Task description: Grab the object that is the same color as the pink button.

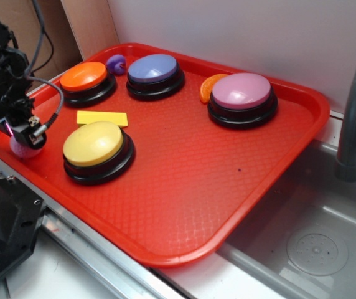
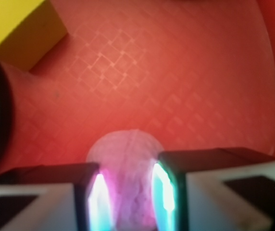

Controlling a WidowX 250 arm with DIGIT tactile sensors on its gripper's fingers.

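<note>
Nearly at tray rim (image 1: 53, 215): gripper (image 2: 128, 192), ball (image 2: 128, 159).

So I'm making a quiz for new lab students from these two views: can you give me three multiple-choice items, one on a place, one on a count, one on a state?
1. Where is the pink ball?
A. in the sink
B. between the gripper fingers
C. on the yellow block

2. How many buttons sit on the tray?
A. two
B. four
C. six

3. The pink button is
A. untouched, apart from the gripper
B. pressed by the gripper
C. upside down

Answers:
1 B, the wrist view shows a finger on each side of it.
2 B, orange, blue-purple, pink, yellow.
3 A, the gripper is at the tray's opposite end.
</note>
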